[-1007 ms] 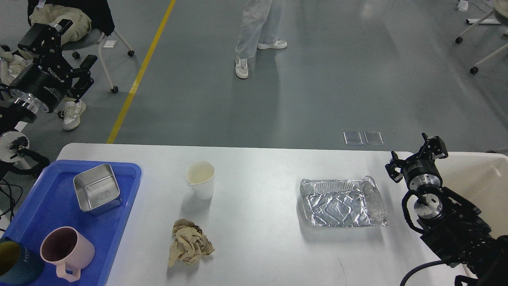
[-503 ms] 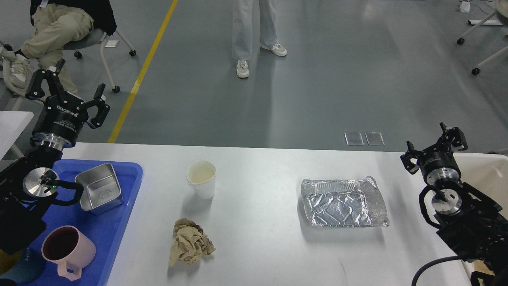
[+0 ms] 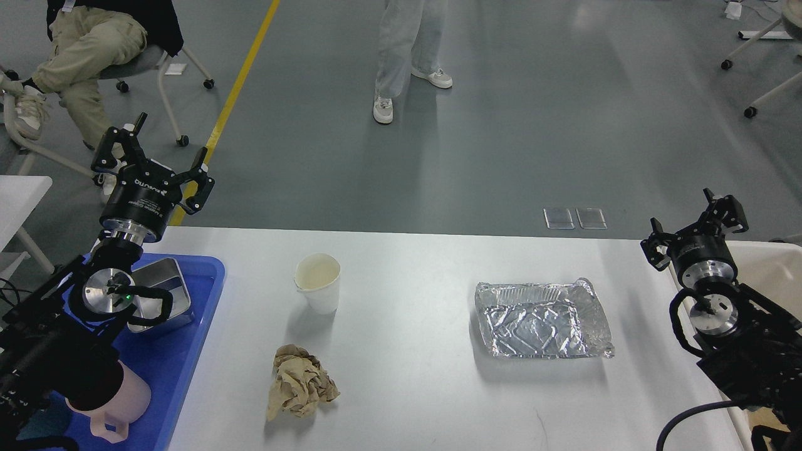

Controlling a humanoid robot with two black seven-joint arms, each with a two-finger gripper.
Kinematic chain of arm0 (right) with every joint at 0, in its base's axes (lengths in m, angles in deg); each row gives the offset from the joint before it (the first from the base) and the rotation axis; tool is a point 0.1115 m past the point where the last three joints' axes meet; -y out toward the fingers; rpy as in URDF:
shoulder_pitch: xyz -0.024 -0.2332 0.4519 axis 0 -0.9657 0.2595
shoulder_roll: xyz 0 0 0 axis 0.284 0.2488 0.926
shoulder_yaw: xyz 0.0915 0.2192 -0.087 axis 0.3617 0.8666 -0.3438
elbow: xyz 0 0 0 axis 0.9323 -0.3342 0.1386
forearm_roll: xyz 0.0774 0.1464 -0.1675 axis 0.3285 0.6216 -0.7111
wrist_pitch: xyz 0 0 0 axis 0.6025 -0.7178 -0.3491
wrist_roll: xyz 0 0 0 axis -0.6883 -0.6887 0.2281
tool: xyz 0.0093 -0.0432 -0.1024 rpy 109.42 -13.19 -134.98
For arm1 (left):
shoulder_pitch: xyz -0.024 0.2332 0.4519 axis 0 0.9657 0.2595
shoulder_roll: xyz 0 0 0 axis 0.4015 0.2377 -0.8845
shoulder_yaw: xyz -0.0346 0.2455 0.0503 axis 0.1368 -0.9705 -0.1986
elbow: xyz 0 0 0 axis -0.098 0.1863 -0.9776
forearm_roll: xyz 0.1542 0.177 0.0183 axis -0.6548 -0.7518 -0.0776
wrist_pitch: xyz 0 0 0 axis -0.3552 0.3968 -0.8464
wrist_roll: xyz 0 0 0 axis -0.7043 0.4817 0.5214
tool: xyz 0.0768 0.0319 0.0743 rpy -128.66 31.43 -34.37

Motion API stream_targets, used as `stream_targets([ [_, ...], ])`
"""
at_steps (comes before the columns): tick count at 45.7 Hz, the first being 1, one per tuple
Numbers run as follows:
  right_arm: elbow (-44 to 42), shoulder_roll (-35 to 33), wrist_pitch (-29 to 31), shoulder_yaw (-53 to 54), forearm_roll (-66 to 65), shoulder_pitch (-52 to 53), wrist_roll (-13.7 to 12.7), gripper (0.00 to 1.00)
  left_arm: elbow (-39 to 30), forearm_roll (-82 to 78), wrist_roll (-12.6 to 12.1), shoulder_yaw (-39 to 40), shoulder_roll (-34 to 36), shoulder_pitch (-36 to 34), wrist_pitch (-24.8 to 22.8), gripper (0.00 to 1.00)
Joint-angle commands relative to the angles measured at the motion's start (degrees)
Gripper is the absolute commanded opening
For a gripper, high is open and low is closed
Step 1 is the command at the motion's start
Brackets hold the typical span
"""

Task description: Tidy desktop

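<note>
**Desktop tidying, approach stage**

White desktop [image 3: 407, 294] filling the lower view, grey floor beyond, seated and standing persons at 12 o'clock. Loose on the surface: paper cup [image 3: 317, 282] near centre, crumpled brown paper [image 3: 299, 382] at its 6 o'clock, well apart, and foil tray [image 3: 542, 319] at 3 o'clock. Blue tray [image 3: 188, 351] at 9 o'clock, holding a steel box [image 3: 166, 291] and pink mug [image 3: 122, 407] (both partly hidden by the arm). Cream bin [image 3: 774, 275] at the right edge.

Left gripper [image 3: 153, 153] raised above the table's far-left corner, fingers spread, holding nothing. Right gripper [image 3: 698, 225] over the right edge beside the bin, jaws apart, empty.

Judged step: reaching, nothing yet grasped. Next move probably calls for lowering one gripper onto a loose item, likely cup or foil tray, with jaws kept wide and a light squeeze, since both crush easily.
</note>
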Motion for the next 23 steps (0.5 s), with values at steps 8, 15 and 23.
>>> stream_targets([
  [8,0.27,-2.41,4.81,-0.02,-2.72,0.11,0.72,1.0,1.47,5.12,-11.42,8.02,-3.93,0.51,-1.25,0.97],
  [15,1.06,-3.02,9.56,-1.42,-5.25,-0.25,0.55,1.0,1.47,5.2,-12.39,9.17,-5.17,0.51,-1.96,0.97],
  [23,8.25,-6.88,15.97,-4.33,-13.61,-1.21,2.48,1.0,1.39,5.2,-12.39,9.26,-4.99,0.6,-2.05,0.97],
])
